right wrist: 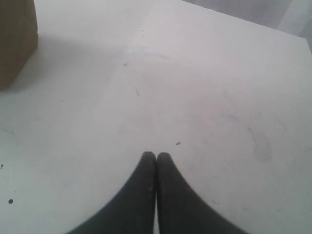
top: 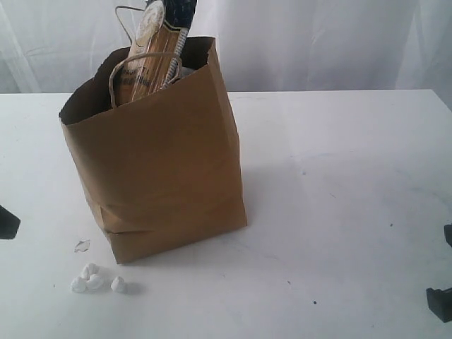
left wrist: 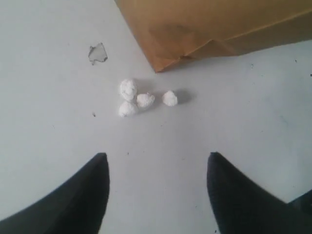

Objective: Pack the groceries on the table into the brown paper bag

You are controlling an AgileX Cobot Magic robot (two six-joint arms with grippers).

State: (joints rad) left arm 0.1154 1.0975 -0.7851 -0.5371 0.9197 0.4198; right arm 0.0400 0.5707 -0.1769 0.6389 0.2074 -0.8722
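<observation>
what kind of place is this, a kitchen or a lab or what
Probably a robot test setup rather than a kitchen: a bare, scuffed white table, a plain white curtain hung as a backdrop, and a packed brown paper bag standing on the table.

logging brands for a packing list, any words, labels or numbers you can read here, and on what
No text can be read.
On the spaghetti packet sticking out of the brown paper bag: a pale oval label and print, too blurred to read.
On the bag, the table and the white lumps: no writing shows.
</observation>
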